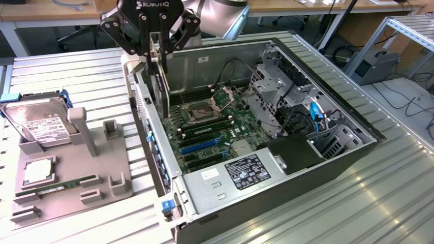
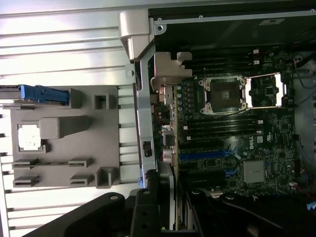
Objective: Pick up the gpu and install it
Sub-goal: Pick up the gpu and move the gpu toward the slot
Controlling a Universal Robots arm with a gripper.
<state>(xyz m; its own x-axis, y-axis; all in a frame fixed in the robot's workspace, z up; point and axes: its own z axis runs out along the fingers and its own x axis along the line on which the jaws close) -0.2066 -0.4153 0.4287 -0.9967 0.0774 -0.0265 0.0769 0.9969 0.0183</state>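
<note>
One black gripper (image 1: pixel 160 51) clamps one thin dark gpu card (image 1: pixel 163 91) — edge-on over one open computer case (image 1: pixel 291 198); at nine o'clock, one silver hard drive (image 1: pixel 42 124), one green RAM stick (image 1: pixel 64 185).

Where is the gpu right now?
The gpu hangs edge-down in the claw, over the open computer case, by its wall on the exterior view's left, above the motherboard.

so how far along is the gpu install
Done: pickup. The gripper is shut on the gpu, which is clear of the grey holder. In hand: the card hangs edge-on inside the open computer case, near its rear wall. Left: seating. It does not look pushed into the blue slot yet.
</note>
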